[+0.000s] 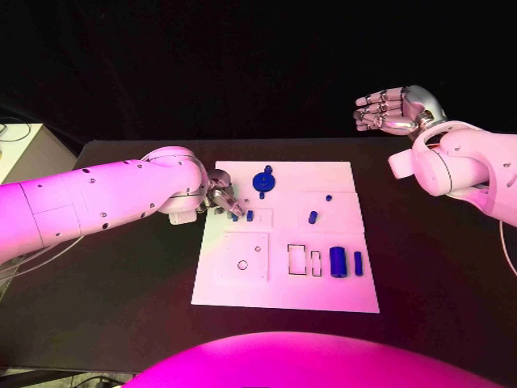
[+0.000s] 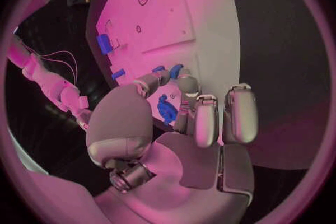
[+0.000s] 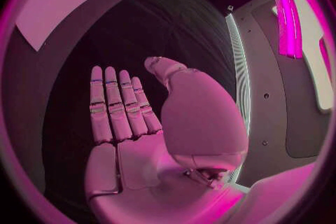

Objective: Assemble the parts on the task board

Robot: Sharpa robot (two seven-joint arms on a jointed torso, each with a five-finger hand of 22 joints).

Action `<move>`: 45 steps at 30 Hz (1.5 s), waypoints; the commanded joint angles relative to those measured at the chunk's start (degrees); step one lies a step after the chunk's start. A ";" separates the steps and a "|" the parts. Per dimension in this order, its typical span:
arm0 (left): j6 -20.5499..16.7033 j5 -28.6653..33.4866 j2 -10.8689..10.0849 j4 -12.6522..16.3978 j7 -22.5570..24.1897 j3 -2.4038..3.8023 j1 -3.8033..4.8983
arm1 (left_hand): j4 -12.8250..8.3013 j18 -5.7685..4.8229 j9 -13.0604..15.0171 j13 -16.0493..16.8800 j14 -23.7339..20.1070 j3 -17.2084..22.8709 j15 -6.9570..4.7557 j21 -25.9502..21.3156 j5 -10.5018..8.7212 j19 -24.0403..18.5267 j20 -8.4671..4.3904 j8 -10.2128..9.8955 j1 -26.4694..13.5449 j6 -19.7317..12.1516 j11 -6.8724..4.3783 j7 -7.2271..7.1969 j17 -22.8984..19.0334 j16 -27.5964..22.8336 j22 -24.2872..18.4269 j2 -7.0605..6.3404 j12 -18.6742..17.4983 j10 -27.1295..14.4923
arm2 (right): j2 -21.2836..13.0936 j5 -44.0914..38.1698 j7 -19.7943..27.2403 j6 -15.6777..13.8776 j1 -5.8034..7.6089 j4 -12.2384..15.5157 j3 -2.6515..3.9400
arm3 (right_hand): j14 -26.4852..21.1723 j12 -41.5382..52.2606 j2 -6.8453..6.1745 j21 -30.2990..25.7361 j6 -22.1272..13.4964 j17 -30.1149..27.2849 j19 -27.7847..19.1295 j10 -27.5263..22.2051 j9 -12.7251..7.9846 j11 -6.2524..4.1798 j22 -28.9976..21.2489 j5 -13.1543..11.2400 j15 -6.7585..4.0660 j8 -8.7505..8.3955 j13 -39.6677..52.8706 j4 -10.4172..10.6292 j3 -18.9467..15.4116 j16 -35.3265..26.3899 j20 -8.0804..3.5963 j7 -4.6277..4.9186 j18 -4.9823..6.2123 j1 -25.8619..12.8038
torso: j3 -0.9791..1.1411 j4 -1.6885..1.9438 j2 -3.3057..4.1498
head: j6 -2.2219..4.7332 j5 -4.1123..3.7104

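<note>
I see the black table (image 1: 119, 299) carrying the white task board (image 1: 284, 293) at its middle. On the board, a round blue part (image 1: 263, 180) sits near the far edge, a large blue cylinder (image 1: 338, 262) and a slimmer blue bar (image 1: 359, 263) stand near the right edge, and a small blue peg (image 1: 313, 217) lies mid-board. My left hand (image 1: 221, 200) hovers over the board's left edge, fingertips above small blue pieces (image 2: 173, 70); whether it grips one I cannot tell. My right hand (image 1: 396, 109) hangs beyond the table's far right corner, fingers apart, empty.
</note>
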 commanded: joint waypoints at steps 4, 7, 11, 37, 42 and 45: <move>0.60 0.07 0.31 0.12 0.62 -0.28 -0.45 | 0.81 -0.87 -0.02 0.30 4.99 -2.29 -0.01 -0.25 -0.42 0.18 0.05 -0.33 0.09 0.27 0.24 0.23 11.45 -0.20 0.78 -0.32 0.24 -0.03 | 0.02 -0.43 0.46 1.04 -0.06 0.00 0.01 | -0.24 -0.22 0.47 -0.01 0.27 -0.07 -0.14 0.25 -0.07 0.27 -0.08 0.26 -0.01 -0.32 0.00 -0.34 0.05 -0.34 -0.10 2.99 0.32 -0.26 | 0.01 -0.01 0.00 | 0.00 -0.04; 0.59 -0.15 0.21 0.13 0.61 -0.28 -0.45 | 1.59 -0.87 -0.08 0.48 4.99 -3.75 0.00 -0.26 -0.65 0.21 0.05 -0.47 0.13 0.38 0.26 0.25 11.44 -0.21 0.80 -0.37 0.36 0.00 | -0.01 -0.43 0.45 1.06 -0.07 0.01 0.01 | -0.24 -0.22 0.47 -0.01 0.27 -0.07 -0.14 0.25 -0.07 0.27 -0.08 0.26 -0.01 -0.32 0.00 -0.34 0.05 -0.34 -0.10 2.99 0.32 -0.26 | 0.03 -0.02 0.01 | 0.00 -0.02; 0.55 -0.43 0.03 0.20 0.58 -0.27 -0.45 | 2.28 -0.89 -0.10 0.71 5.02 -4.91 0.01 -0.25 -0.83 0.28 0.05 -0.55 0.18 0.50 0.27 0.25 11.55 -0.14 0.87 -0.40 0.53 0.07 | -0.04 -0.43 0.43 1.10 -0.08 0.02 0.01 | -0.24 -0.22 0.47 -0.01 0.27 -0.07 -0.14 0.25 -0.07 0.27 -0.08 0.26 -0.01 -0.32 0.00 -0.34 0.05 -0.34 -0.10 2.99 0.32 -0.26 | 0.00 -0.03 0.00 | 0.00 -0.02; -1.94 -0.81 -4.24 4.52 0.75 1.65 -0.52 | 8.85 -1.08 1.44 0.76 5.22 -12.33 -0.18 0.18 -9.85 0.93 -0.10 1.43 2.15 0.33 0.05 -0.05 12.22 0.29 1.82 -0.52 1.12 0.08 | -0.31 -0.51 -0.21 0.94 -0.49 0.11 0.01 | -1.40 -0.55 0.61 -0.27 0.29 -0.94 -1.75 0.18 -0.20 0.48 -1.14 0.27 0.39 -0.70 0.01 -0.67 -0.05 -0.55 0.26 3.19 0.17 -0.59 | -0.05 0.04 0.00 | 0.00 -0.11; -2.06 -0.06 -5.39 5.99 0.91 2.42 -0.52 | 9.01 -0.95 1.50 0.23 5.13 -12.49 -0.16 -0.13 -9.96 0.55 -0.08 1.49 2.60 0.16 0.07 -0.03 11.94 0.12 1.28 -0.45 0.79 -0.20 | -0.32 -0.52 -0.24 1.04 -0.56 0.11 0.01 | -1.40 -0.55 0.61 -0.27 0.29 -0.94 -1.75 0.18 -0.20 0.48 -1.14 0.27 0.39 -0.70 0.01 -0.67 -0.05 -0.55 0.26 3.19 0.17 -0.59 | -0.06 -0.06 0.06 | 0.00 -0.14; -2.47 2.34 -6.30 7.19 1.43 3.02 -0.52 | 9.31 -0.58 1.65 -1.16 4.95 -12.84 -0.05 -1.04 -9.79 -0.58 -0.02 1.57 3.84 -0.51 0.22 0.15 11.37 -0.23 -0.27 -0.35 -0.13 -1.15 | -0.34 -0.52 -0.25 1.04 -0.62 0.08 0.01 | -1.40 -0.55 0.61 -0.27 0.29 -0.94 -1.75 0.18 -0.20 0.48 -1.14 0.27 0.39 -0.70 0.01 -0.67 -0.05 -0.55 0.26 3.19 0.17 -0.59 | -0.08 -0.09 0.07 | 0.00 -0.29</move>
